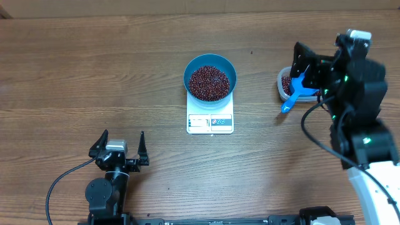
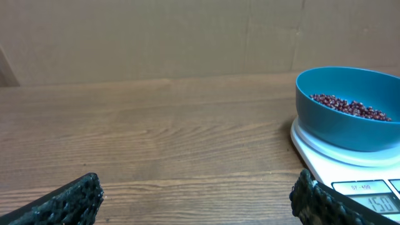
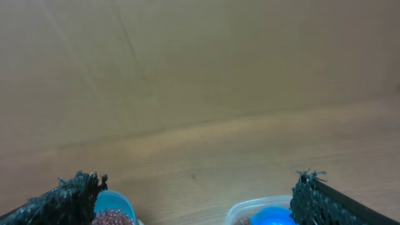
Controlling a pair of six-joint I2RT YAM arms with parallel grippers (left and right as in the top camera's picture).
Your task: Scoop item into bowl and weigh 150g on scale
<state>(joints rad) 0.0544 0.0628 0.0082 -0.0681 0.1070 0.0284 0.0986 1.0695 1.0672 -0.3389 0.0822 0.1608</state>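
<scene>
Left tool [image 1: 121, 142] and right tool [image 3: 195, 186] gape empty; loose beans [image 1: 209, 82] likely spill easily, so grip the scoop [image 1: 294, 94] by its handle.

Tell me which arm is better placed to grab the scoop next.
Right. The right tool, open, hangs over the scoop in the tub; the left tool sits open, far across the table.
</scene>
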